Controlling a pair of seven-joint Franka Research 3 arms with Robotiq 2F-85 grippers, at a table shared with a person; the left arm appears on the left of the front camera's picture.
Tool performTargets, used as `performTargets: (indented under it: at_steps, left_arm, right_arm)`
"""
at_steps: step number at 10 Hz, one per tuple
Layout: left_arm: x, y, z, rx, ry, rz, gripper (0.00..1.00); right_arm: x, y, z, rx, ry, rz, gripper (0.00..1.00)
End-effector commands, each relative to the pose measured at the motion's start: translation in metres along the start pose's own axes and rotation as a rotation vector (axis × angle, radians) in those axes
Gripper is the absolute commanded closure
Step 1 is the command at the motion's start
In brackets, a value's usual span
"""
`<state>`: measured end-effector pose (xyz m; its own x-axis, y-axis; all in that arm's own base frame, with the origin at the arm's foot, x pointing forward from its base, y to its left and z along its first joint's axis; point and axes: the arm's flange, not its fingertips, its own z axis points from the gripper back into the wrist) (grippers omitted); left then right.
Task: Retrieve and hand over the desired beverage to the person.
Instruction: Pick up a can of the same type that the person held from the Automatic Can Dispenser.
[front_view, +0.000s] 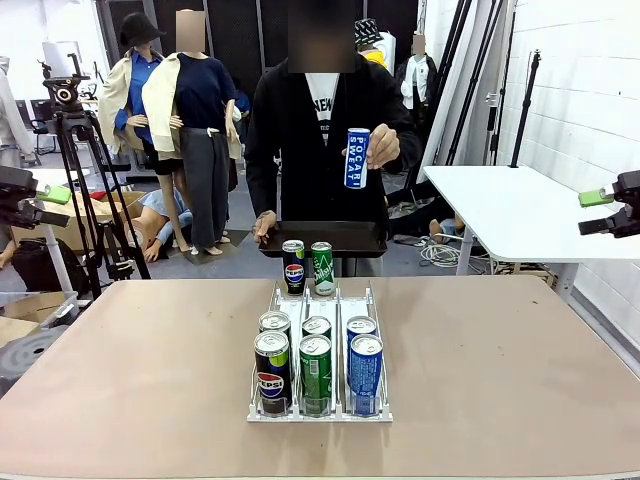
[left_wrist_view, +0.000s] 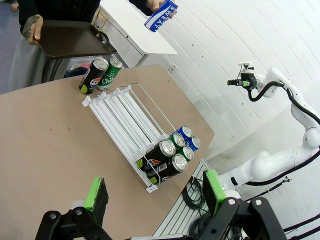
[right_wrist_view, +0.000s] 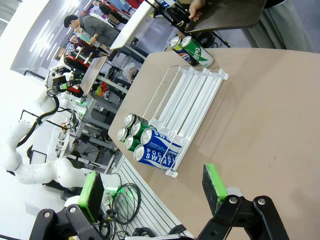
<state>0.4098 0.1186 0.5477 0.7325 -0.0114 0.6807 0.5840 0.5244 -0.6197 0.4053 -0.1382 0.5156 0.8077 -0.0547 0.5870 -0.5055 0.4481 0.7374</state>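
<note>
Across the table, the person (front_view: 318, 120) holds up a blue Pocari Sweat can (front_view: 357, 158) in one hand and a black tray (front_view: 322, 238) in the other. On the table a clear three-lane rack (front_view: 318, 303) carries Pepsi cans (front_view: 272, 368), green cans (front_view: 315, 370) and blue Pocari cans (front_view: 365, 370) at its near end. A Pepsi can (front_view: 293, 266) and a green can (front_view: 322, 267) stand at its far end. My left gripper (left_wrist_view: 155, 192) and right gripper (right_wrist_view: 152, 187) are both open and empty, high and off to the table's sides, far from the rack.
A white side table (front_view: 510, 210) stands at the right by the white wall. A tripod (front_view: 75, 150) and boxes sit at the left. The brown tabletop (front_view: 130, 360) has free room on both sides of the rack.
</note>
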Motion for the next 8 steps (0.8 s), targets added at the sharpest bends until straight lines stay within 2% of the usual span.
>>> performTargets:
  at_steps: [1, 8]
  left_arm:
    - [-0.0007, -0.0010, 0.0008, -0.012, -0.009, 0.006, 0.00]
    - [-0.0007, -0.0010, 0.0008, -0.012, -0.009, 0.006, 0.00]
  right_arm:
    - [0.0006, -0.0004, -0.0007, -0.004, 0.003, 0.000, 0.00]
    - [0.0006, -0.0004, -0.0007, -0.004, 0.003, 0.000, 0.00]
